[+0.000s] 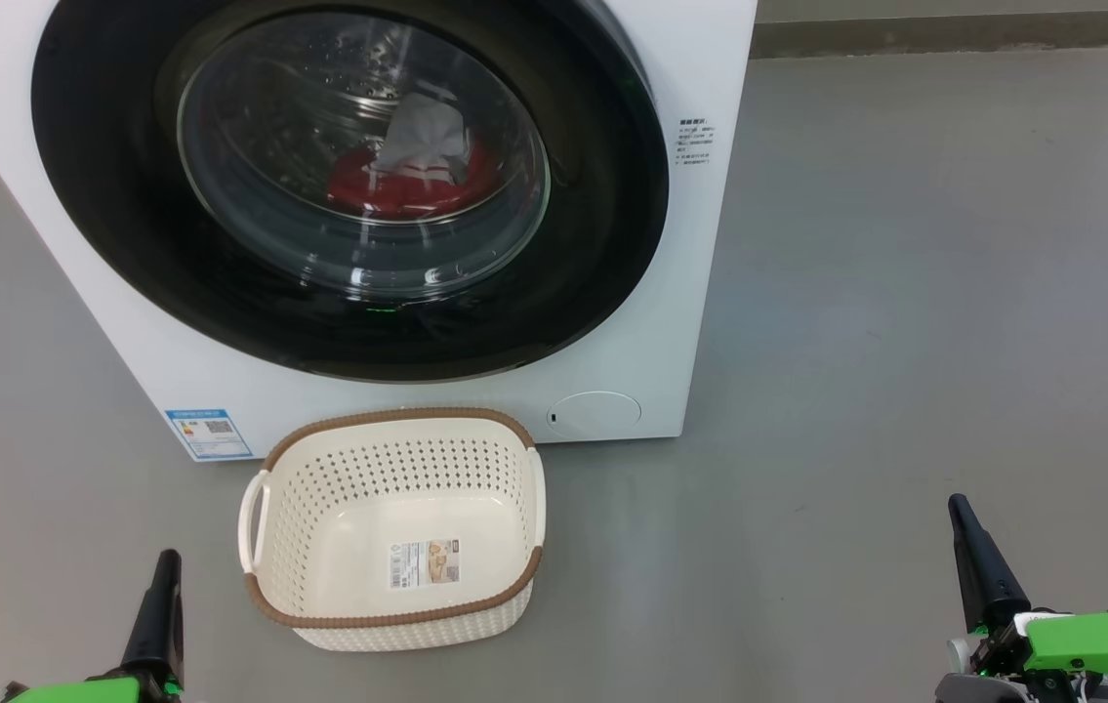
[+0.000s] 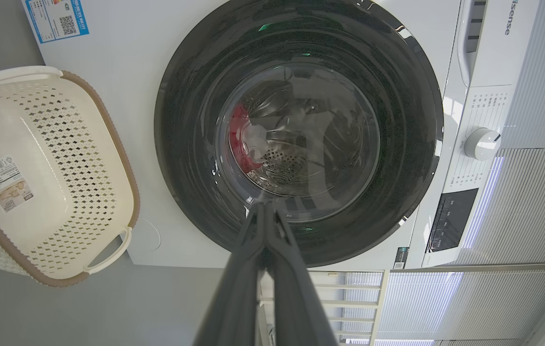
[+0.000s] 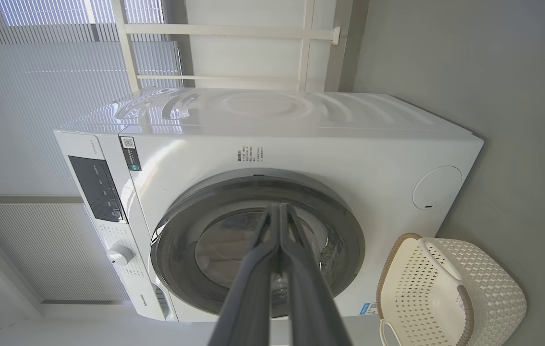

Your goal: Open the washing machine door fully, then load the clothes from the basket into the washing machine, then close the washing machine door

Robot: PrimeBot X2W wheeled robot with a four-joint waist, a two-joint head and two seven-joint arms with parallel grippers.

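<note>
- Clothes (image 1: pixel 407 181): inside the drum, low down, seen through the glass. Red heap with a pale panel sticking up. Wider than tall, long axis roughly side to side across the drum bottom.
- Washing machine door (image 1: pixel 358 264): looks shut, black rim flush on the front panel, no gap visible at the edge. Faces straight out toward the robot. Round, so no long axis to speak of.
- Washing machine (image 1: pixel 700 293): upright on the grey floor, front toward the head camera.
- Basket (image 1: pixel 397 416): empty, label sticker showing on its bare bottom. Sits on the ground just in front of the washer, below the door. Touching the washer or not: cannot tell. Opening up, long axis left-right, about parallel to the washer front, slightly skewed.
- Progress, judged from the above: open, load and close all appear done, nothing left to move. At most a latch check, not readable from here.
- Left gripper (image 1: pixel 167 561): fingers pressed together, nothing between them. Low at lower left, well apart from basket and door, aimed at the door.
- Right gripper (image 1: pixel 962 517): likewise clenched and empty, lower right, well apart from everything.
</note>
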